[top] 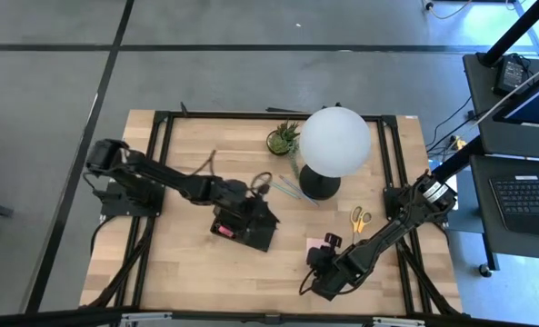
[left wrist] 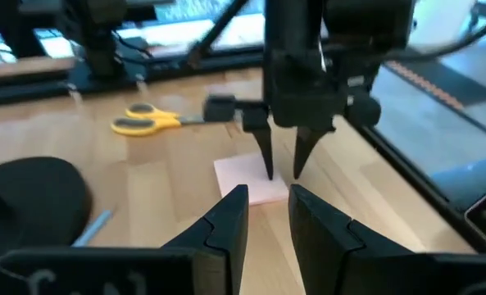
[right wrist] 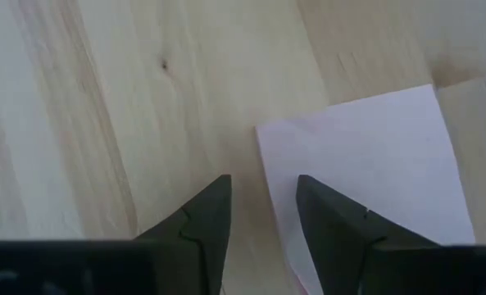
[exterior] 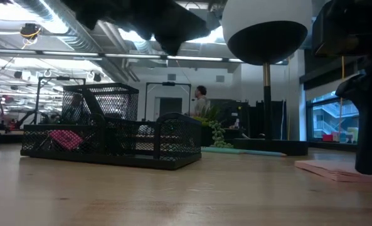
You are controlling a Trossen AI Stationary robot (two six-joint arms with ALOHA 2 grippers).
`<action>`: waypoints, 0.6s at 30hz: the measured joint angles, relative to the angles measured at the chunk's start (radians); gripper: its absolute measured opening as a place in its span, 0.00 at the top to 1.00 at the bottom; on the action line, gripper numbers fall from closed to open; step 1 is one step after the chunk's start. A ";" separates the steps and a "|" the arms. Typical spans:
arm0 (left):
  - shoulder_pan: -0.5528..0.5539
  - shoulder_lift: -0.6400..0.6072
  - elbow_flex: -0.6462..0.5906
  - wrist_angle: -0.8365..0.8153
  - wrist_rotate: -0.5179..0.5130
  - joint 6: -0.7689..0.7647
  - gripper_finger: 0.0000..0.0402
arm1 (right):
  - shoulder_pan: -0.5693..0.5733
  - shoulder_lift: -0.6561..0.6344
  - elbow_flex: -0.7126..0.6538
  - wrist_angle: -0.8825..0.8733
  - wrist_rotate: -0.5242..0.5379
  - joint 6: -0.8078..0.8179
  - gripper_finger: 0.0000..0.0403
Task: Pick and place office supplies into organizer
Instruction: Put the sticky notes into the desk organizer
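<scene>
The black mesh organizer (top: 248, 229) (exterior: 110, 141) stands left of the table's middle with a pink item (exterior: 65, 138) inside. My left gripper (left wrist: 267, 215) hangs open above it, with nothing between its fingers. The pink sticky-note pad (right wrist: 365, 164) (top: 318, 242) lies flat on the wood at the near right. My right gripper (right wrist: 263, 209) (left wrist: 283, 168) points down at the pad's edge, open. One finger is over the pad and the other over bare wood. Yellow-handled scissors (top: 360, 218) (left wrist: 148, 120) lie right of the lamp base. Pale-green pencils (top: 292, 189) lie beside that base. My right gripper comes from above with its fingertips (left wrist: 269, 168) at the sticky pad's edge (right wrist: 267, 164). The pad's edge runs between the two open fingers. Whether the tips touch the pad or the table cannot be told.
A white globe lamp (top: 334, 141) on a round black base (top: 319, 187) stands behind the pad, and a small potted plant (top: 283, 138) is to its left. A black frame (top: 396, 163) runs along the table's sides. Bare wood lies along the near edge.
</scene>
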 joint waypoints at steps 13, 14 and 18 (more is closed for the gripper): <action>-0.046 0.284 0.225 -0.054 0.005 -0.019 0.79 | 0.003 0.002 -0.002 0.052 -0.009 -0.047 0.64; -0.046 0.303 0.238 -0.051 0.005 -0.037 0.79 | 0.003 0.002 -0.002 0.056 -0.009 -0.053 0.64; -0.045 0.377 0.286 -0.056 0.005 -0.090 0.79 | 0.003 0.002 -0.002 0.058 -0.007 -0.072 0.64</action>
